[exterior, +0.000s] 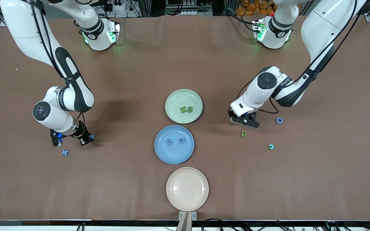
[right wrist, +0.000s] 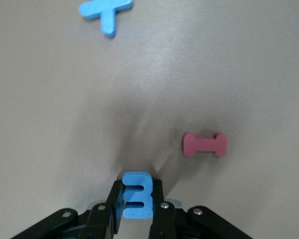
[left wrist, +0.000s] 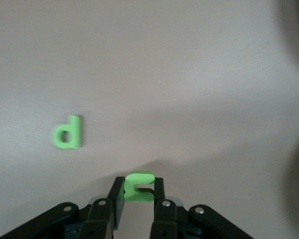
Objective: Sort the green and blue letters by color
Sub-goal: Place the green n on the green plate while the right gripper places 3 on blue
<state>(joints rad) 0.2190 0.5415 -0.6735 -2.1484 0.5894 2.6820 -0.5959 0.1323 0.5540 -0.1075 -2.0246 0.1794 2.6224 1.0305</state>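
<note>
Left gripper: clamped on a green letter, low over the table; green plate lay toward the right arm's end.
Right gripper: pinching a blue 3, beside the blue X; blue plate lay toward the left arm's end.

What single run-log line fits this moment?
left gripper: shut on green letter | right gripper: shut on blue 3

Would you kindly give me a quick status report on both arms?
Left gripper shut on green letter, near green p. Right gripper shut on blue 3, near blue X. Nothing in the way.
</note>
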